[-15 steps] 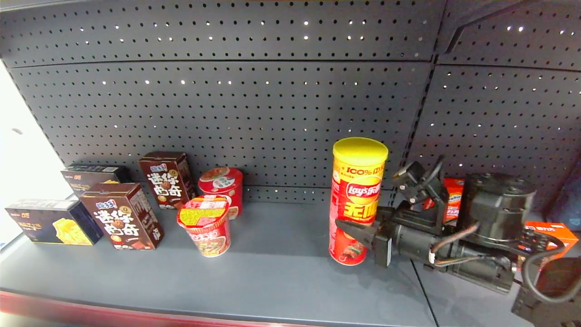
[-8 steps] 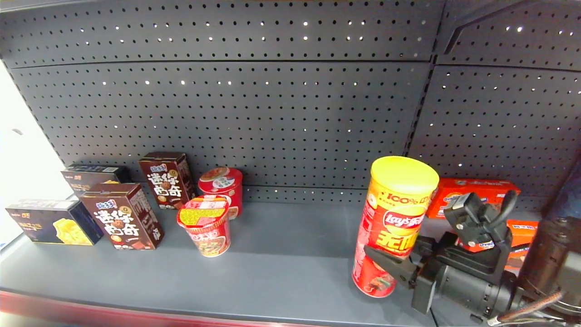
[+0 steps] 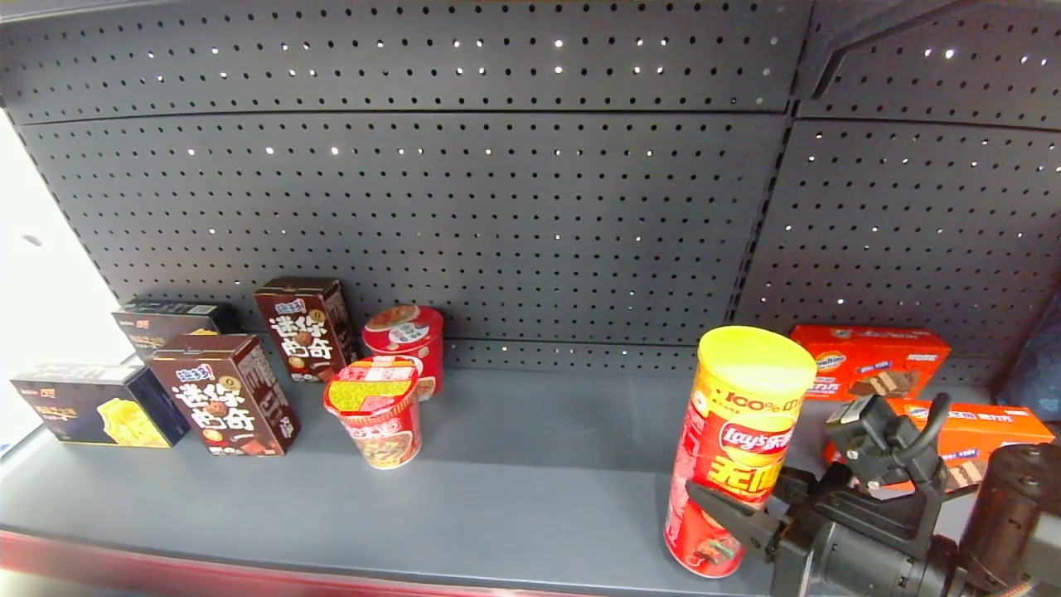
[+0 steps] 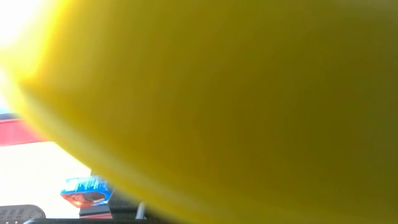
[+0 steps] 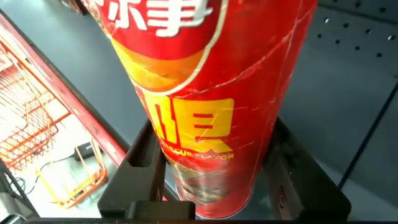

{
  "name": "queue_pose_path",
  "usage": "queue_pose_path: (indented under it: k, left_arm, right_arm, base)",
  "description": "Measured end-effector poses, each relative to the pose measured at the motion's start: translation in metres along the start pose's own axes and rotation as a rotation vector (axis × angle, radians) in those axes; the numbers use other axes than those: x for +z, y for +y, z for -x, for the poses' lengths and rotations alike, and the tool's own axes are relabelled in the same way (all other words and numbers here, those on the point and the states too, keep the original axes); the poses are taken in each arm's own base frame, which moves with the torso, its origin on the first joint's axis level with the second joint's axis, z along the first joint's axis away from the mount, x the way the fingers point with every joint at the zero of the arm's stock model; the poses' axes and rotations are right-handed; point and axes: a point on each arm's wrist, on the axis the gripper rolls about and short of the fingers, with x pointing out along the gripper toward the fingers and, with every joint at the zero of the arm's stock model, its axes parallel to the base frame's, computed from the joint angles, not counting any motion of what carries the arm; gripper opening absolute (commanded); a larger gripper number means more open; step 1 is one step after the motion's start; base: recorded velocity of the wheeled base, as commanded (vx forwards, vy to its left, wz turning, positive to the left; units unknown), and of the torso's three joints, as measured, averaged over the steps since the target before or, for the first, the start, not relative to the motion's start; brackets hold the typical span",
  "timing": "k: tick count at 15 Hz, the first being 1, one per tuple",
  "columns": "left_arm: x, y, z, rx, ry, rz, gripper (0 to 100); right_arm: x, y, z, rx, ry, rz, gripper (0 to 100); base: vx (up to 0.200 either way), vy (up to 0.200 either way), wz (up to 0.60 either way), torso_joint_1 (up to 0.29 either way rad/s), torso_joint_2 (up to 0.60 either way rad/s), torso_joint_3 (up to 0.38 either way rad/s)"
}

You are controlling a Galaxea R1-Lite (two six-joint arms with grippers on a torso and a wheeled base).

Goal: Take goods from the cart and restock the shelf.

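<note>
The grey shelf [image 3: 514, 497] has a pegboard back. At its left stand a dark box [image 3: 99, 406] with another [image 3: 174, 319] behind it, and two brown boxes [image 3: 224, 394] and two red noodle cups [image 3: 375, 412] paired the same way. At the right lie two orange boxes [image 3: 870, 361]. A chips can [image 3: 742, 448] is upright near the front edge (contact unclear).

Yellow surface [image 4: 217, 93] at left wrist camera blurred past telling; right end effector [image 3: 723, 507] covers part of the chip can [image 3: 746, 414].

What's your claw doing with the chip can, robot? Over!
Right gripper shut on chip can. Can upright, near shelf front edge. Orange boxes just behind, to its right.
</note>
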Motion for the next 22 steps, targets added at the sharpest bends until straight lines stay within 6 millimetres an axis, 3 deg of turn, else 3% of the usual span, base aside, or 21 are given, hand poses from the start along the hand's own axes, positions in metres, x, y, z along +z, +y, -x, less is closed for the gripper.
queue_pose_path:
  k: [9,14,15,22]
  left_arm:
    - [0.000,0.000,0.000,0.001,0.000,0.020,0]
    - [0.000,0.000,0.000,0.000,0.000,0.020,0]
    - [0.000,0.000,0.000,0.000,0.000,0.020,0]
    - [0.000,0.000,0.000,-0.002,0.000,0.020,0]
  right_arm:
    - [-0.016,0.001,-0.031,0.009,-0.042,0.015,0]
    - [-0.026,0.003,-0.038,0.019,-0.002,0.020,0]
    - [-0.027,0.004,-0.038,0.020,0.003,0.021,100]
    - [-0.030,0.006,-0.027,0.002,0.015,0.024,100]
  base:
    - [0.000,0.000,0.00,0.000,0.00,0.000]
    - [0.000,0.000,0.00,0.000,0.00,0.000]
    - [0.000,0.000,0.00,0.000,0.00,0.000]
    - [0.000,0.000,0.00,0.000,0.00,0.000]
